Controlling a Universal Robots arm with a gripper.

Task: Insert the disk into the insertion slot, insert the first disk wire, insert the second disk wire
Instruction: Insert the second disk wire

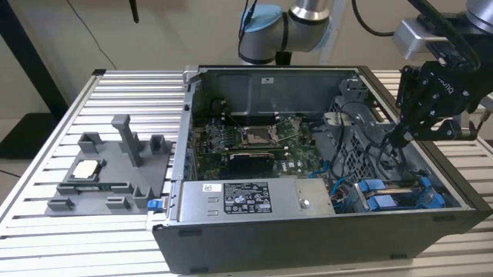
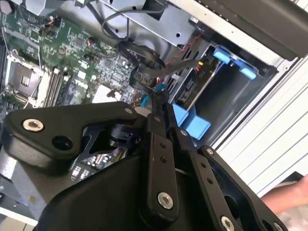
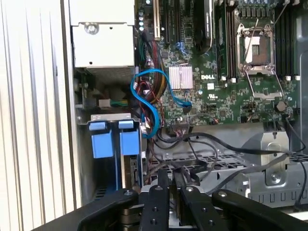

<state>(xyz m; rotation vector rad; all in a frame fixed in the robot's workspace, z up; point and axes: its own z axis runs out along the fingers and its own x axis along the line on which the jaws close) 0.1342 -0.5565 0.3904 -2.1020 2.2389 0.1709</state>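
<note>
My gripper [image 1: 394, 141] hangs inside the open computer case, over the drive cage on the exterior view's right. In both wrist views its fingers [image 2: 161, 108] [image 3: 163, 185] stand close together, pinching the plug of a black disk wire [image 2: 144, 77]. The insertion slot [image 2: 219, 94] lies just beyond the fingertips. The disk's blue carrier [image 1: 389, 196] [image 3: 115, 142] sits in it at the case's front corner. The disk's own face is mostly hidden, so I cannot tell how deep it sits.
A grey power-supply box [image 1: 246, 199] fills the case's front. The green motherboard [image 1: 246, 144] lies behind it. A blue cable [image 3: 144, 98] and loose black cables [image 3: 226, 144] loop beside the bay. A grey fixture [image 1: 108, 167] stands on the slatted table. A person's hand [image 2: 288, 197] shows nearby.
</note>
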